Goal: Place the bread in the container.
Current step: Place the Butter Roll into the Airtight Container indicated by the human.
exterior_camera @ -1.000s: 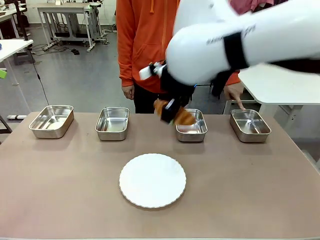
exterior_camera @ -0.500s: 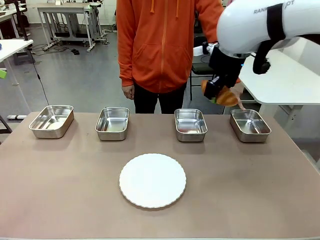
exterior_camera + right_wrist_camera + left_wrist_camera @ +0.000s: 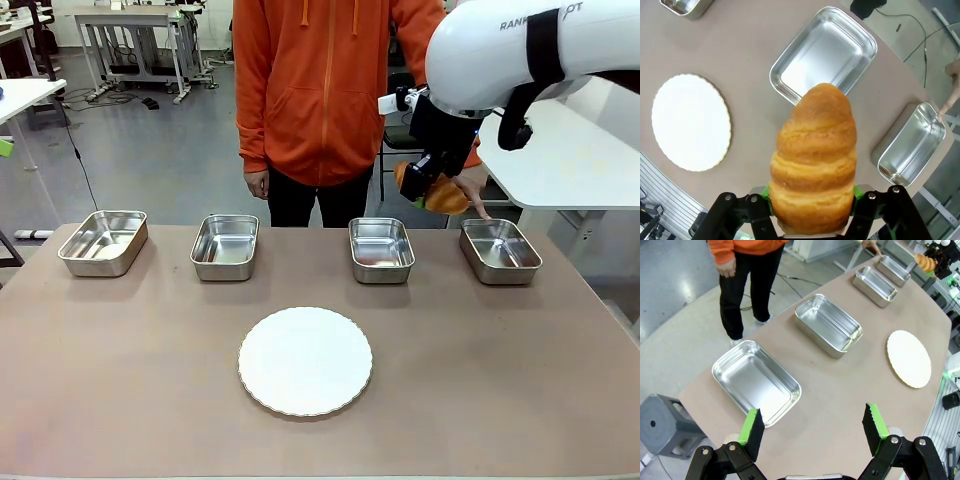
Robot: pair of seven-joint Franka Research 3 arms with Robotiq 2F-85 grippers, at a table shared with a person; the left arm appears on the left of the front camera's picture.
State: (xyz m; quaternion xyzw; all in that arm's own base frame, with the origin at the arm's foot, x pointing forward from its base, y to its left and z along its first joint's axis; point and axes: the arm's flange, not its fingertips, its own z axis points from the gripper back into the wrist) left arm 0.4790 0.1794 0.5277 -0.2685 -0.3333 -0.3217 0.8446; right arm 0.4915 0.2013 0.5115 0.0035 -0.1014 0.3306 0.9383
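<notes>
we count four steel pans in a row along the far edge of the tabletop [image 3: 120,400]: far-left pan [image 3: 103,241], second pan [image 3: 225,246], third pan [image 3: 381,249], and the container [image 3: 500,250] nearest the far right corner. one white plate [image 3: 305,360] sits mid-tabletop, toward the near edge. one bread [image 3: 437,194], up in the air.

right gripper [image 3: 428,190] has its jaws clenched on the bread, holding it above the far edge, over the gap between the third pan and the container, clear of both. in the right wrist view the bread [image 3: 814,160] stands up between the green pads, with two pans below it on the tabletop.

a person's hand [image 3: 468,190] is just behind the bread, one finger pointing down near the container's far rim. we can't tell if it touches the rim.

left gripper [image 3: 812,432] hangs over the left end of the tabletop, jaws released and holding nothing; the far-left pan [image 3: 756,382] is ahead of it.

room: pans are well apart from each other. the tabletop is bare left and right of the plate and along the near edge. all four pans look empty; the third shows a pale reflection on its floor.
</notes>
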